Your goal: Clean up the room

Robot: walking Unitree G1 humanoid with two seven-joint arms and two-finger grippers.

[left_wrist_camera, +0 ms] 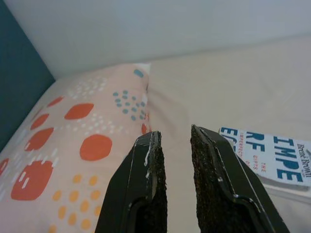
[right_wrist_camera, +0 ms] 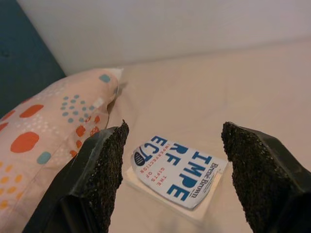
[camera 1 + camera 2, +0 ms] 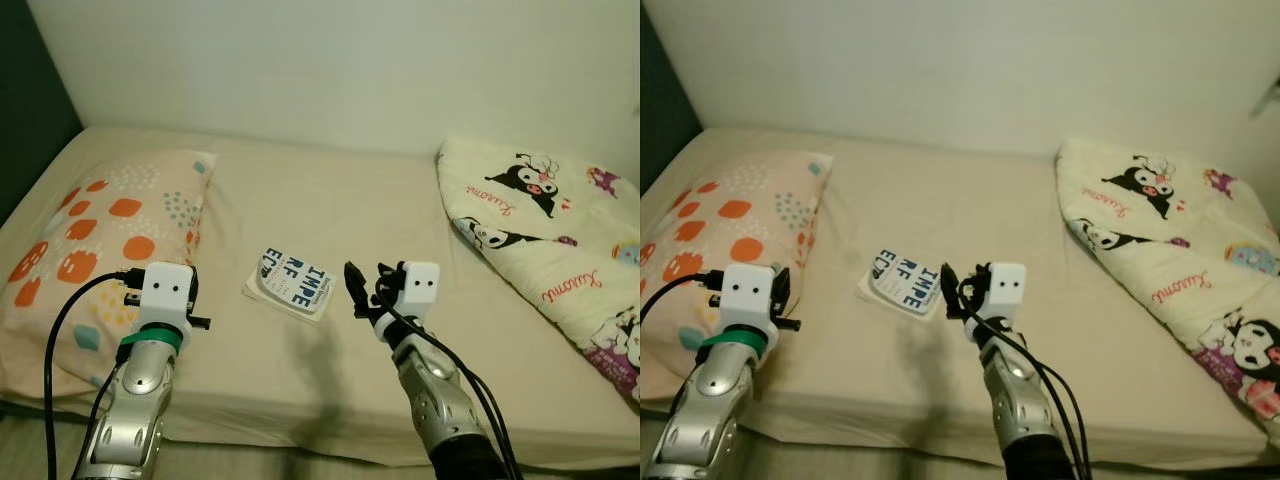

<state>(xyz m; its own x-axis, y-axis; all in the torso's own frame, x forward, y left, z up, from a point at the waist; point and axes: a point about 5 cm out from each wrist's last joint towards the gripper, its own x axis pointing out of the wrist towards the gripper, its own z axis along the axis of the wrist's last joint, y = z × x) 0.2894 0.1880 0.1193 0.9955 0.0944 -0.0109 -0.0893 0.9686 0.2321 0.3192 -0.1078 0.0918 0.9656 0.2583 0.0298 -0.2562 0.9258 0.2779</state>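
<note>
Right now I've got both arms up over the near edge of the bed (image 3: 330, 400). Book (image 3: 290, 281) is my reference: white cover, big blue lettering, lying flat on the beige sheet mid-bed, a little askew.

Right gripper (image 2: 172, 158) sits just to the right of the book and on its near side, fingers spread wide, nothing between them. My right wrist cam looks down at the book through the gap between the two pads, so it's lined up but hovering apart from it, no contact.

Left gripper (image 1: 172, 145) is to the left of the book, near the edge of the spotted pillow (image 3: 95, 250). Fingers almost together with a narrow gap, holding nothing. Left wrist cam has the book off to one side of the fingers.

Pillow with orange and teal dots lies left of the book. Cartoon-print blanket (image 3: 560, 240) is bunched up well to the right of the book, against the wall (image 3: 350, 60).
</note>
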